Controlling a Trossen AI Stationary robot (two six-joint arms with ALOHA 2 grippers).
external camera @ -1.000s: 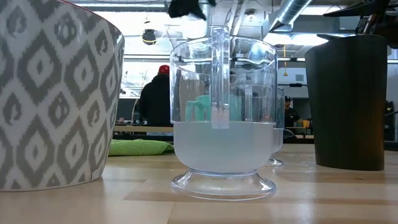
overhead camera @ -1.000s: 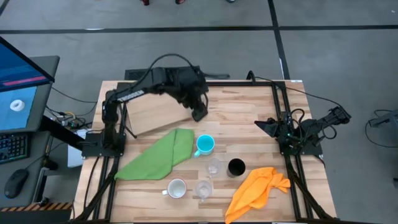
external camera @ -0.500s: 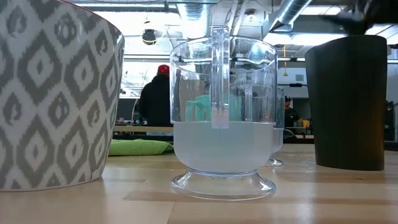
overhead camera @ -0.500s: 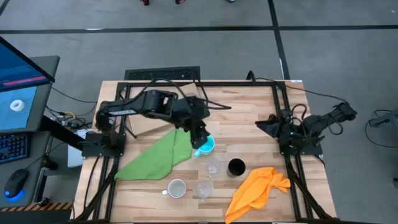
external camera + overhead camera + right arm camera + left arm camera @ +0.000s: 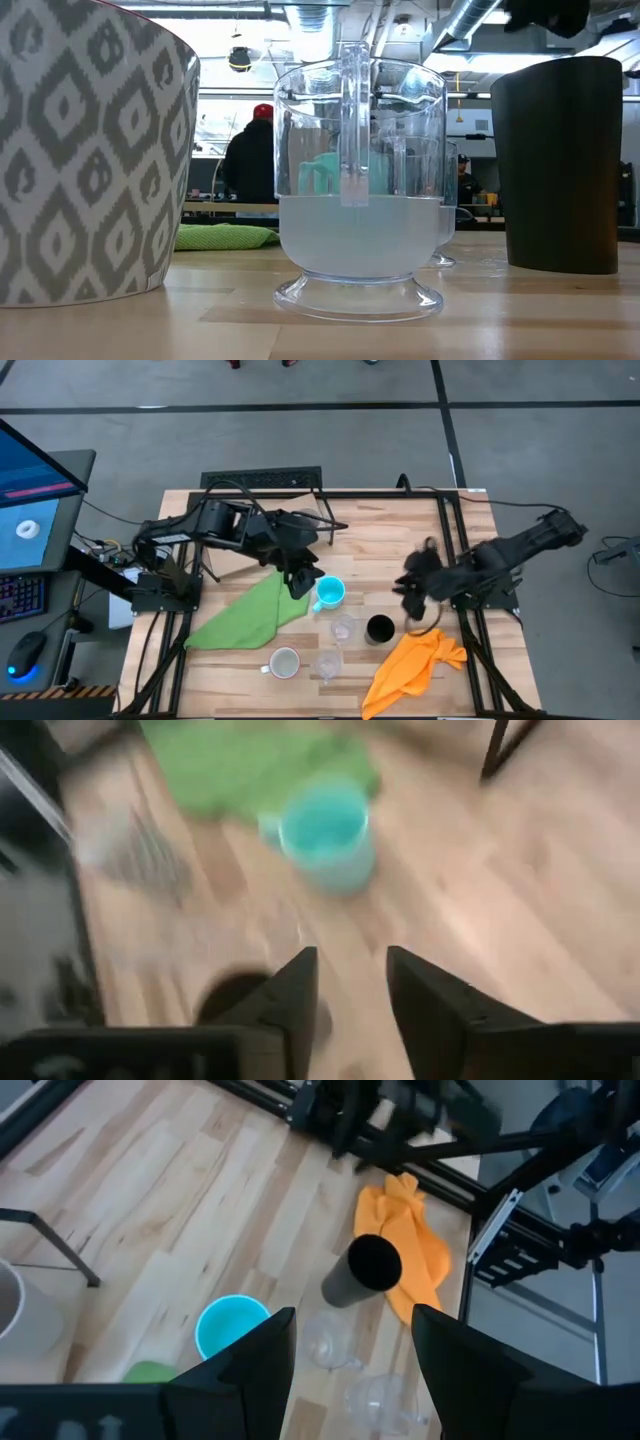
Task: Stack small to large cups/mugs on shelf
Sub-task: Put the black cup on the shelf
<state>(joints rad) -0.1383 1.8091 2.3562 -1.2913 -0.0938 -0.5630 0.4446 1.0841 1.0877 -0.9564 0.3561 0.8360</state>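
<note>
In the high view the blue mug (image 5: 330,592), two clear glasses (image 5: 343,628) (image 5: 327,663), the white patterned mug (image 5: 284,662) and the black cup (image 5: 379,628) stand upright on the table near its near edge. My left gripper (image 5: 299,584) hovers open just left of the blue mug (image 5: 230,1325). My right gripper (image 5: 409,594), open and blurred, hangs above the table right of the black cup. A grey-beige cup (image 5: 8,1315) shows cut off in the left wrist view; my left arm partly hides it from above. The pale shelf (image 5: 232,560) lies under that arm.
A green cloth (image 5: 255,610) lies left of the mugs and an orange cloth (image 5: 415,660) right of the black cup. The shelf's black wire frame (image 5: 325,525) sticks out toward the table's middle. Bare wood lies between the two arms. A person stands far behind (image 5: 250,155).
My left gripper came from the far middle of the table down toward the blue mug, then drew slightly left of it. My right arm swung toward the table's near edge, ending above the spot right of the black cup. No cup has moved.
</note>
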